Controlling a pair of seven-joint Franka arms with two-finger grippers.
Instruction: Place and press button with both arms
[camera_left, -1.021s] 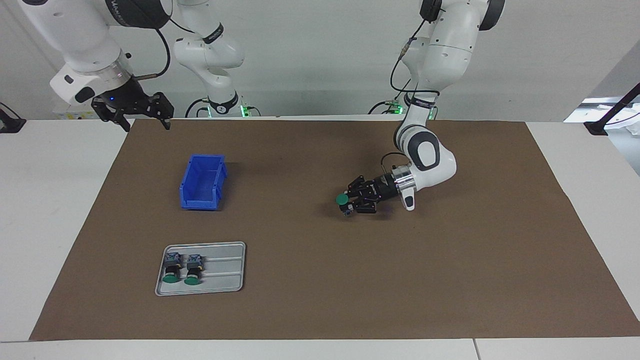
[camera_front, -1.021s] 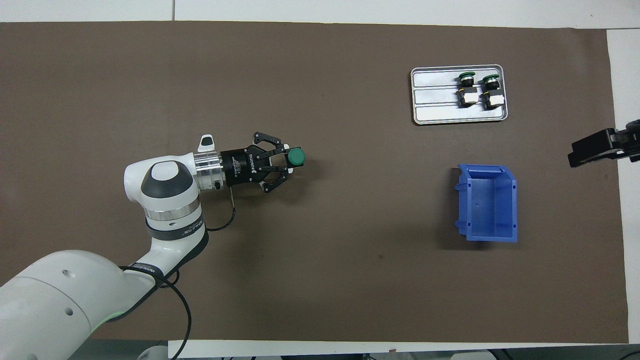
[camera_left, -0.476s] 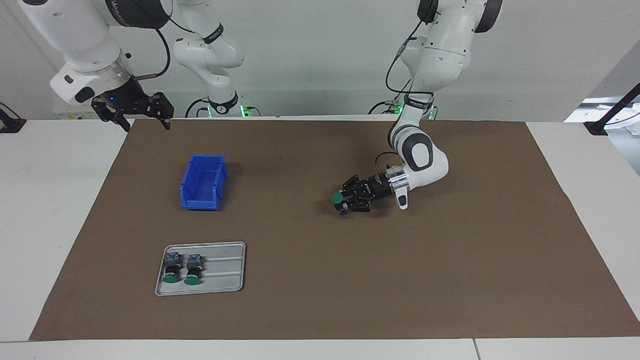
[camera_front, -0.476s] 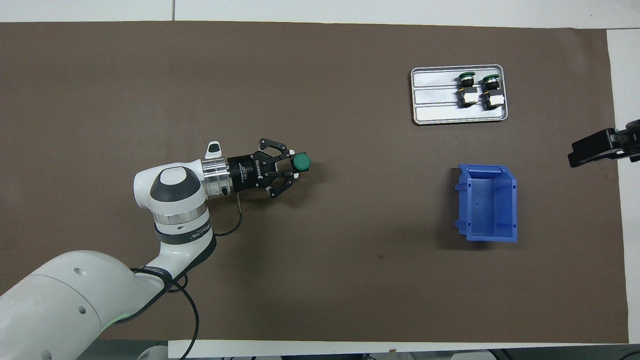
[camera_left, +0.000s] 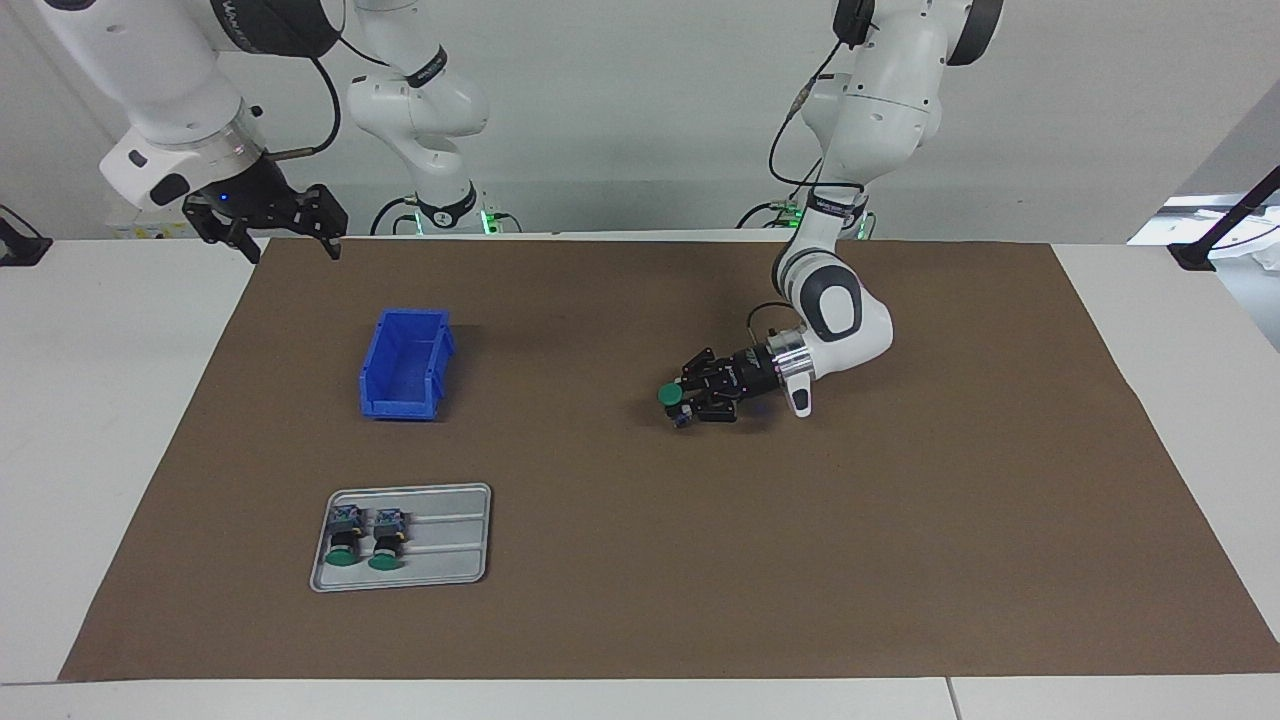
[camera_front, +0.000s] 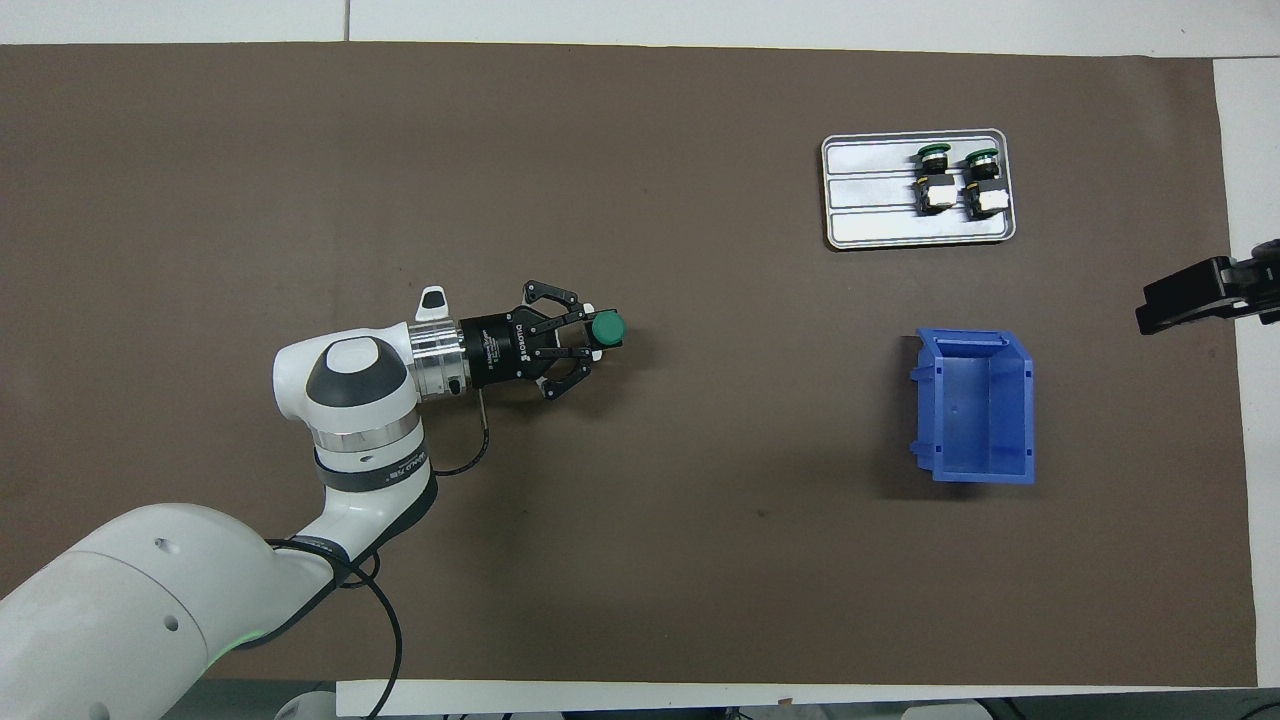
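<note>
My left gripper (camera_left: 685, 403) (camera_front: 594, 340) lies nearly level, low over the middle of the brown mat, shut on a button (camera_left: 670, 396) (camera_front: 606, 328) whose round green cap faces up. Its block body is mostly hidden between the fingers. Whether the button rests on the mat I cannot tell. Two more buttons (camera_left: 345, 541) (camera_front: 933, 178) lie on their sides in a grey tray (camera_left: 450, 540) (camera_front: 870, 195). My right gripper (camera_left: 290, 235) (camera_front: 1190, 297) waits open, up in the air over the middle of the mat's edge at the right arm's end.
An empty blue bin (camera_left: 405, 365) (camera_front: 975, 405) stands on the mat, nearer to the robots than the tray. The brown mat (camera_left: 900, 520) covers most of the white table.
The left arm has carried the button a little toward the right arm's end of the table and slightly nearer to the robots. The right arm has not moved.
</note>
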